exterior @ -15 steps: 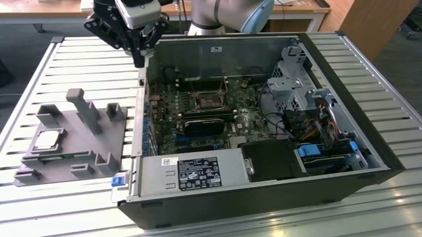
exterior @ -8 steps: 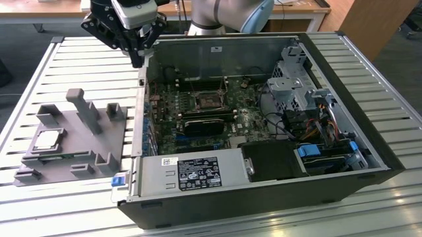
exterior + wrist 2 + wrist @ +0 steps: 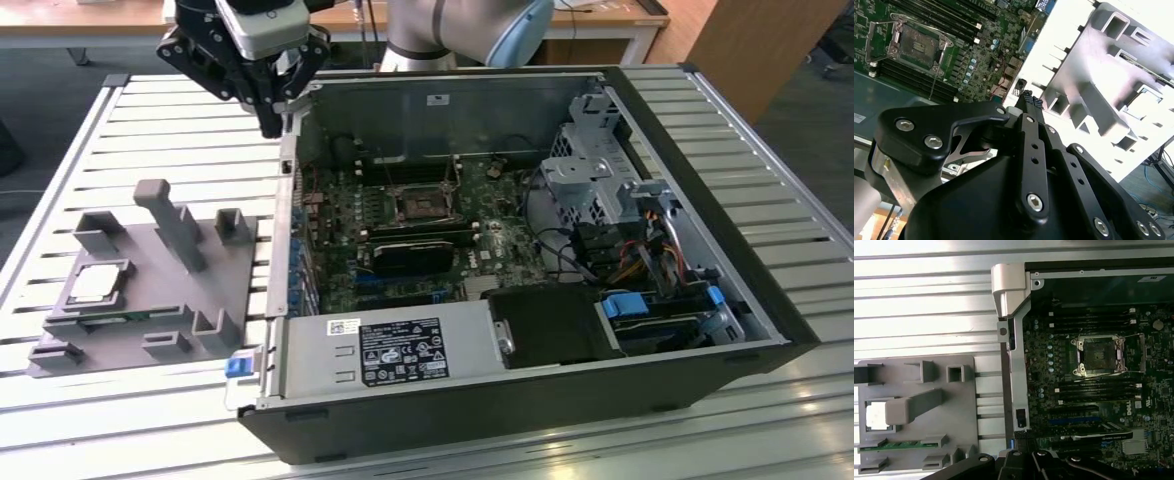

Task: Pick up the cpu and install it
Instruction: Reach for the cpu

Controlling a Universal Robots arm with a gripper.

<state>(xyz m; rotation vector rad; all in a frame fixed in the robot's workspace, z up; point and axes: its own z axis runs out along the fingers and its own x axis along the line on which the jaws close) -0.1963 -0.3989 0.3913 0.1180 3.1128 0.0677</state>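
The gripper (image 3: 274, 122) hangs clenched and empty above the computer case (image 3: 534, 405), over its wall on the exterior view's left. The cpu (image 3: 98, 283) lies flat in the grey holder block (image 3: 244, 285) on the slatted table (image 3: 160, 150), well apart from it.

One arm (image 3: 461, 25) here, silver with a pale blue joint cap, sticking in from the top edge of the exterior view. The wrist (image 3: 267, 25) sits toward the exterior view's left and carries a chunky black gripper (image 3: 272, 115) that points pretty much straight down, hanging in the air. The second wrist view gives a close look at its black link bars (image 3: 1034, 160) with silver bolts, narrowing toward the tip.
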